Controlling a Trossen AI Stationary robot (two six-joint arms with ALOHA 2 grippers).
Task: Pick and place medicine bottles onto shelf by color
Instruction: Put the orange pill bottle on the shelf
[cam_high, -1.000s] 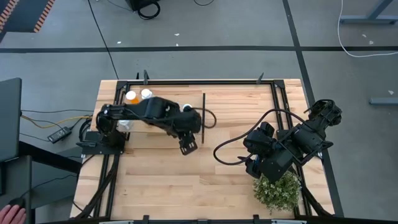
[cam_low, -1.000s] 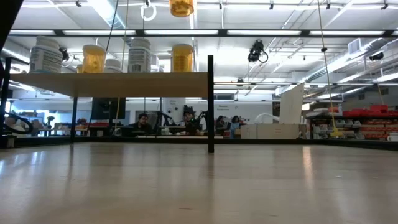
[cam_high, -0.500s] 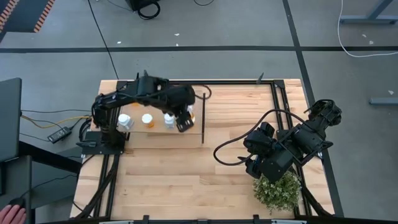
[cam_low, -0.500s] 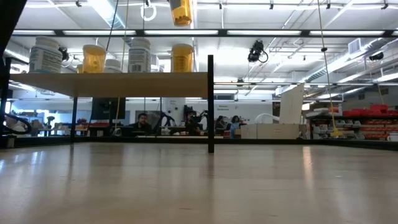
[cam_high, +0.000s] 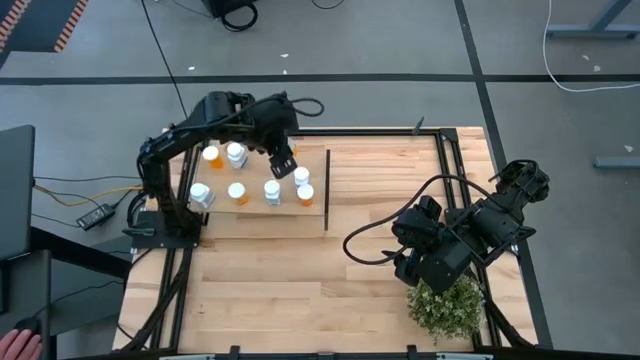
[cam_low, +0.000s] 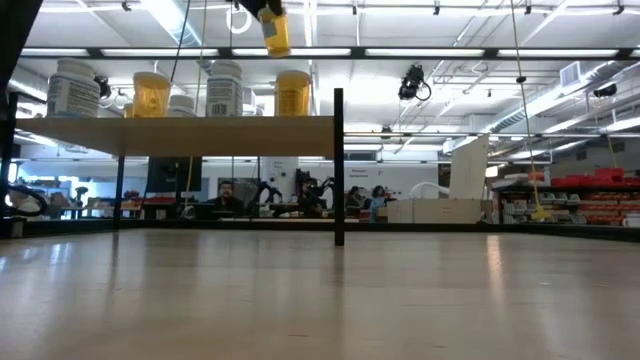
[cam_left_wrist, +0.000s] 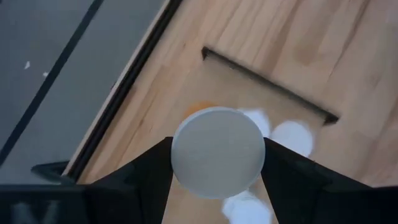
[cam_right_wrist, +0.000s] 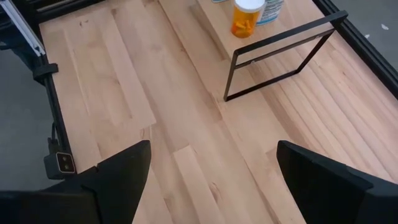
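From above, the shelf (cam_high: 250, 205) lies on the left half of the table (cam_high: 330, 290), its black divider (cam_high: 327, 190) standing along its right edge. Seven white-capped medicine bottles (cam_high: 272, 190) show on it: an orange one and a white one at the back, five spread more loosely nearer the front. The left gripper (cam_high: 283, 160) hangs over the back of the shelf, beside those bottles; what it carries shows partly here, orange beside the gripper. The right gripper (cam_high: 412, 268) waits well apart on the table's right side, next to the potted plant (cam_high: 446, 308).

The level view shows the shelf (cam_low: 180, 122) as a raised board with the bottles (cam_low: 150, 92) standing upright on top, white and orange ones mixed. High above it, at the upper edge, an orange bottle (cam_low: 276, 32) hangs tilted, clear of the shelf, with dark fingers just visible over it.

The left wrist camera adds what the others hide: the two dark fingers (cam_left_wrist: 149, 171) are closed on that carried bottle (cam_left_wrist: 217, 160), one against each side of its round pale cap, with the shelf and blurred caps far below.

The right wrist camera shows its own fingers (cam_right_wrist: 124, 171) spread wide with nothing between them, over bare table; beyond stand the divider frame (cam_right_wrist: 280, 56) and one orange bottle with a white cap (cam_right_wrist: 245, 17) at the shelf's near corner.
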